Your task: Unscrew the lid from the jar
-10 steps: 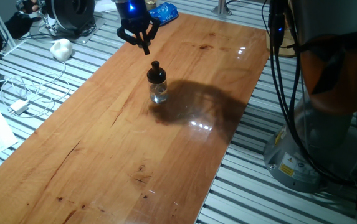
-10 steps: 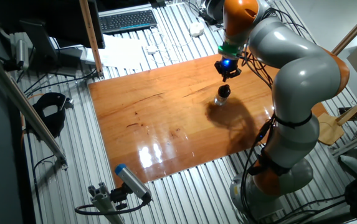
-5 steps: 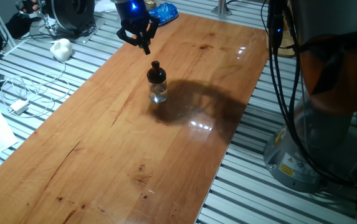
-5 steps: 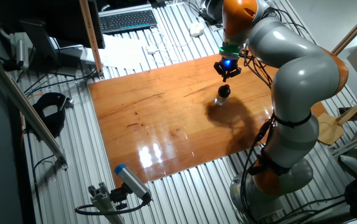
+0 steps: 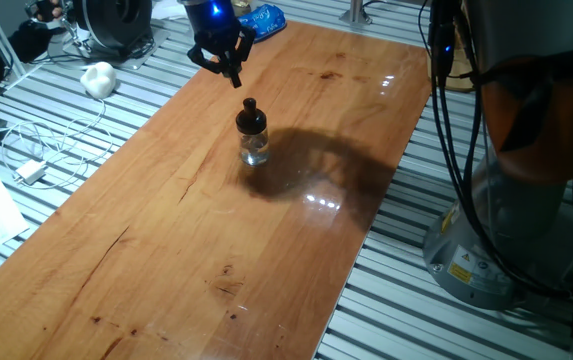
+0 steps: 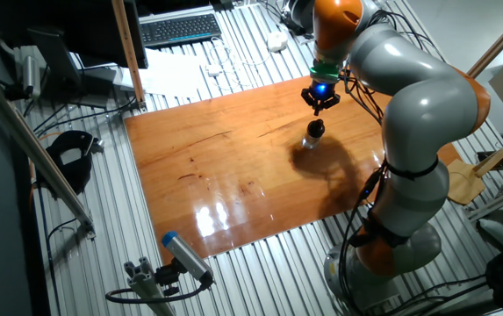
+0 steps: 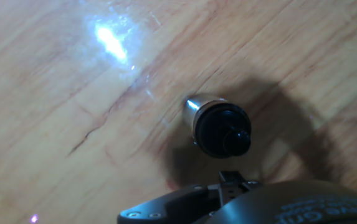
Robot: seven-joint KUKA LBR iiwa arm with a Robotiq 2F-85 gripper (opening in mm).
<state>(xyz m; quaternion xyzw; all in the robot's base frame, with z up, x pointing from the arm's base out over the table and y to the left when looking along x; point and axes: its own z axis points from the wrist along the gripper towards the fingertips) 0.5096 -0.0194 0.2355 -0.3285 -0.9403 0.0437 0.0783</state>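
The jar is small clear glass and stands upright near the middle of the wooden table. The black lid with its narrow knob sits on top of it. My gripper hangs a little above and behind the lid, apart from it, with its fingers drawn together and nothing held. The other fixed view shows the gripper just above the lid and the jar. In the hand view the lid and the jar's glass lie below, and my gripper shows at the bottom edge.
A white cable with an adapter and a white lump lie on the slatted bench left of the table. A blue object sits at the far edge. The robot's base and cables stand at the right. A keyboard lies beyond.
My gripper has stayed above the lid. The jar and lid have not moved.
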